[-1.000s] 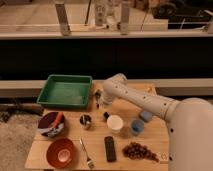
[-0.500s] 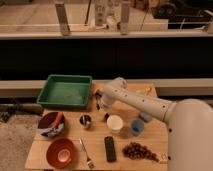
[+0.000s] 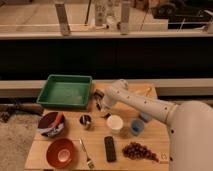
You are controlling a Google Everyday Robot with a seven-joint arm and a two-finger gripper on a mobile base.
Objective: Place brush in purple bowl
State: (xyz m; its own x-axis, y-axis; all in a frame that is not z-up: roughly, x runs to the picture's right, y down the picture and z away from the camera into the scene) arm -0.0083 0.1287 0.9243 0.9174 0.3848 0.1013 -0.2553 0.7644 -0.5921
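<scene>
Our white arm [image 3: 142,106] extends across the wooden table [image 3: 150,147], its dark gripper [image 3: 99,101] low beside the green rectangular tray [image 3: 64,106]. We cannot tell its hold.

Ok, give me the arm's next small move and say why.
Probably keep the end effector at this height and finish closing its fingers to secure the brush before any lifting. The end effector is low beside the green tray's right edge, where the brush appears to lie, mostly hidden under it. The purple bowl waits at the front left, well apart from it.
</scene>
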